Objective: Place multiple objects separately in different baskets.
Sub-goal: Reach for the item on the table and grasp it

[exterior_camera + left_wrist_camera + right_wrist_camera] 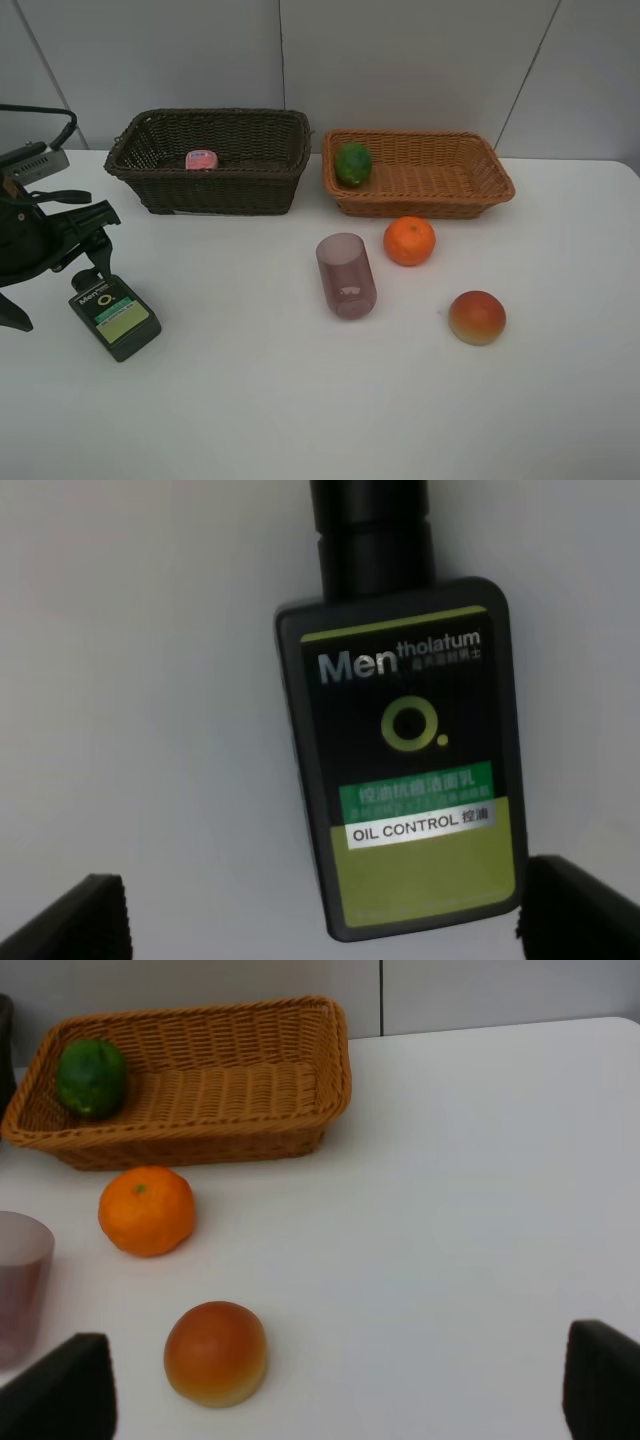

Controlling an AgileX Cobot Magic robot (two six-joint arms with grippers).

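While flat on the table (300, 400), black bottle (400, 770) under spread left tool (322, 917)

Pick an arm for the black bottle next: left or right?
Left. The left claw, open, hangs over the black bottle, fingers flanking its base. The right claw, also open, faces the orange and red fruit, across the table.
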